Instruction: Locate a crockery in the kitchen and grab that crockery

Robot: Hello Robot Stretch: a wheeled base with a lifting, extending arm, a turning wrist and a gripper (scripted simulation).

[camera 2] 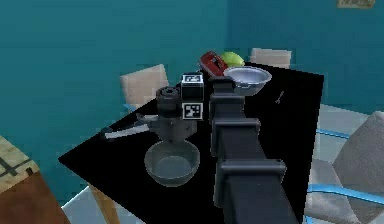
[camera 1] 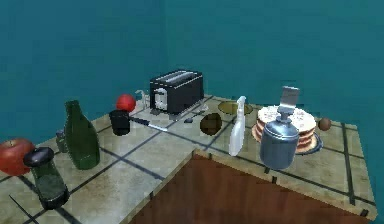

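In the forward view, you were looking at a tiled desk (camera 1: pixel 140 160) that bent round a corner below teal walls. A dark toaster (camera 1: pixel 176 90) stood at the back, with a black cup (camera 1: pixel 120 122) and a round red fruit (camera 1: pixel 125 102) to its left. Nearer you stood a green bottle (camera 1: pixel 82 135) and a dark jar (camera 1: pixel 45 175), with another red fruit (camera 1: pixel 12 155) at the left edge. Toward the right stood a white bottle (camera 1: pixel 237 130), a grey metal pot (camera 1: pixel 281 142) and, just behind it, a round red-and-white layered stack (camera 1: pixel 300 128) that could not be named.

In the arm side view, your arm (camera 2: pixel 240 150) lay out over a black desk (camera 2: pixel 295 105). The jaws sat at its far end, left of the white marker squares (camera 2: pixel 192 97). A grey bowl (camera 2: pixel 170 163) lay on the desk close by them. You could not tell whether the jaws were grasping anything, nor whether they touched that bowl. A second bowl (camera 2: pixel 247 77) lay farther out, near a green apple (camera 2: pixel 232 58) and a red thing (camera 2: pixel 210 60). A pale chair (camera 2: pixel 145 85) stood beyond the desk.
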